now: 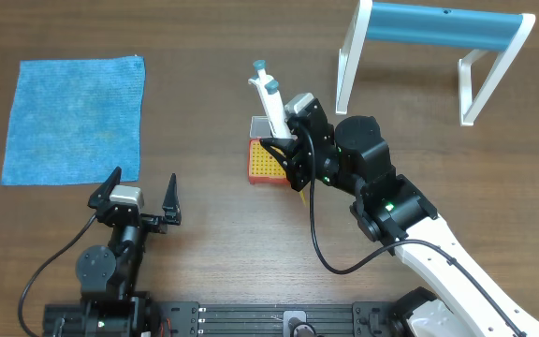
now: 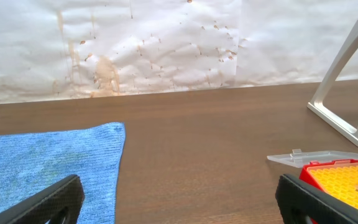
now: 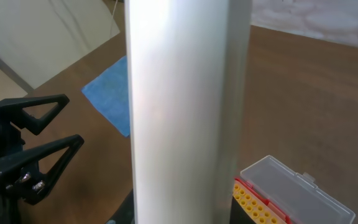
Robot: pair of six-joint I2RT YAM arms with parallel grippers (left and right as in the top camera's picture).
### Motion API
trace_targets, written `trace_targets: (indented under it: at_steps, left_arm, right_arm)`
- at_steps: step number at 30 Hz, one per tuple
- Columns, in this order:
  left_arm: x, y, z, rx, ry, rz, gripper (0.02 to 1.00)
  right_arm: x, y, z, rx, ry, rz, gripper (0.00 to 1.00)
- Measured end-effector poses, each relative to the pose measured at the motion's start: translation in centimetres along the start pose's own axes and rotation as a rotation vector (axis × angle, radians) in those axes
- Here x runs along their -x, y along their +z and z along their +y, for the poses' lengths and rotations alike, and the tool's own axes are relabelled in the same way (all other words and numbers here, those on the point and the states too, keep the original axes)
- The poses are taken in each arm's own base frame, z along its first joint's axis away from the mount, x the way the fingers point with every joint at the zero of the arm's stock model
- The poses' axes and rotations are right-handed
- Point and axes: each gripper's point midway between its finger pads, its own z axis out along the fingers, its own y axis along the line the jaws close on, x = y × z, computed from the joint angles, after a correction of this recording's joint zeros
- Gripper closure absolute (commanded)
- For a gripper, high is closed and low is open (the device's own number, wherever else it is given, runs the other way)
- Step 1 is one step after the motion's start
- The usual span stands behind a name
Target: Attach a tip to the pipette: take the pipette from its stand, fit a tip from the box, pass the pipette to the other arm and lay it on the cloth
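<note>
The square woven cloth is blue, the slim plastic pipette white with a teal cap, and the plastic tip box red with a yellow dotted grid.

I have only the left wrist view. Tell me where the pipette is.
Observer: Off its stand: the right jaws are shut on the pipette.
Operator: Place it against the tip box I see.
Observer: The right wrist view has the tip box close beside the pipette's white body.
Operator: Now place my own arm.
Observer: The left jaws stand open near its base, short of the cloth's near right corner.
</note>
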Motion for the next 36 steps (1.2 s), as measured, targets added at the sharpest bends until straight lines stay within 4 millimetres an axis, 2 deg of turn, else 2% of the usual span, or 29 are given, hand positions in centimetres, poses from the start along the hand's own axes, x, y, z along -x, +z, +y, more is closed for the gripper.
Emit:
trace_targets:
  at_steps: [8,11,15,16,17,18,19,22,26,29,33,36]
  left_arm:
    - [0.0,0.0,0.0,0.000,0.000,0.000,0.023]
    - [0.3,0.0,-0.3,-0.019,-0.021,-0.014,0.023]
    - [2.7,-0.4,-2.8,-0.178,-0.267,-0.089,0.023]
    - [2.9,-0.5,-3.6,-0.232,-0.403,-0.073,0.023]
    - [2.7,-0.7,-4.4,-0.282,-0.543,-0.038,0.023]
    - [2.6,-0.8,-4.7,-0.303,-0.596,-0.018,0.023]
    - [2.1,-1.1,-5.8,-0.360,-0.813,0.060,0.023]
    - [1.5,-1.3,-6.4,-0.378,-0.996,0.134,0.023]
    - [2.1,-1.2,-6.2,-0.374,-1.146,0.138,0.023]
    - [4.6,-1.2,-5.4,-0.393,-1.208,0.035,0.023]
    - [6.2,-0.7,-5.1,-0.421,-1.222,-0.019,0.023]
    - [6.1,0.6,-5.2,-0.411,-1.240,0.031,0.023]
  right_arm:
    - [-0.9,-0.1,1.1,0.067,0.037,0.041,0.919]
    - [-1.0,-0.1,2.0,0.113,0.112,0.052,0.921]
    - [-1.2,-0.3,3.1,0.179,0.234,0.077,0.919]
    - [-1.2,-0.4,3.5,0.197,0.258,0.084,0.919]
    - [-1.3,-0.5,3.8,0.215,0.279,0.091,0.921]
    - [-1.3,-0.6,4.1,0.234,0.305,0.100,0.919]
    - [-1.3,-0.6,4.3,0.245,0.324,0.106,0.921]
    - [-1.4,-0.7,4.8,0.271,0.355,0.117,0.921]
    - [-1.4,-0.9,5.3,0.295,0.389,0.128,0.921]
    - [-1.4,-1.0,5.5,0.308,0.421,0.137,0.921]
    - [-1.5,-1.2,6.1,0.340,0.436,0.152,0.919]
    - [-1.5,-1.3,6.4,0.359,0.439,0.159,0.921]
